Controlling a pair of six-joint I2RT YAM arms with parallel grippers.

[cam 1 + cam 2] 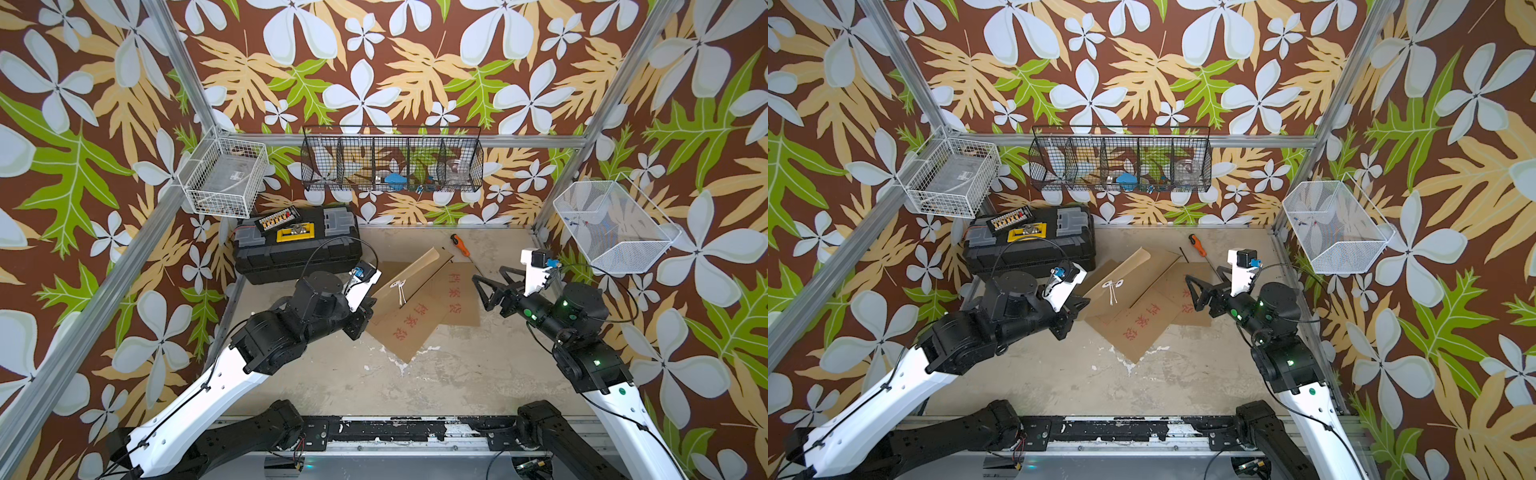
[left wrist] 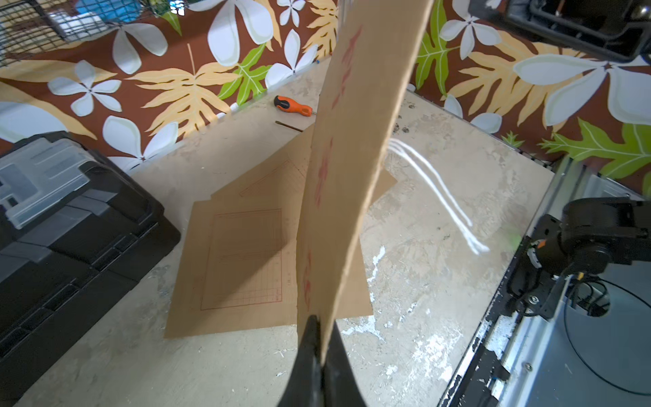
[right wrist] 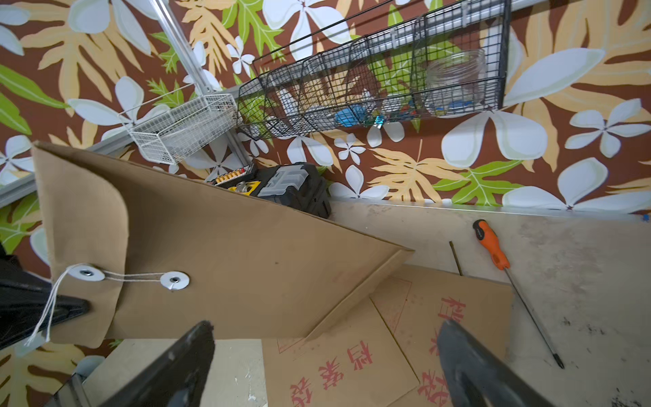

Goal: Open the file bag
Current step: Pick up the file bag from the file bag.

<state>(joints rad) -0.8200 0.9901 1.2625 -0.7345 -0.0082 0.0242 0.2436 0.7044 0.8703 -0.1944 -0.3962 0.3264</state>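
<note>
Left tool [image 2: 320, 327] clamps file bag [image 2: 352, 176]; right tool [image 3: 326, 327] spread wide.

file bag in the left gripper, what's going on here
The left gripper is shut on one edge of a brown file bag, holding it tilted up off the table. The right gripper is open beside it, touching nothing. The white string hangs loose from the flap's button, but the flap is not yet lifted. More bags lie flat underneath.
</note>
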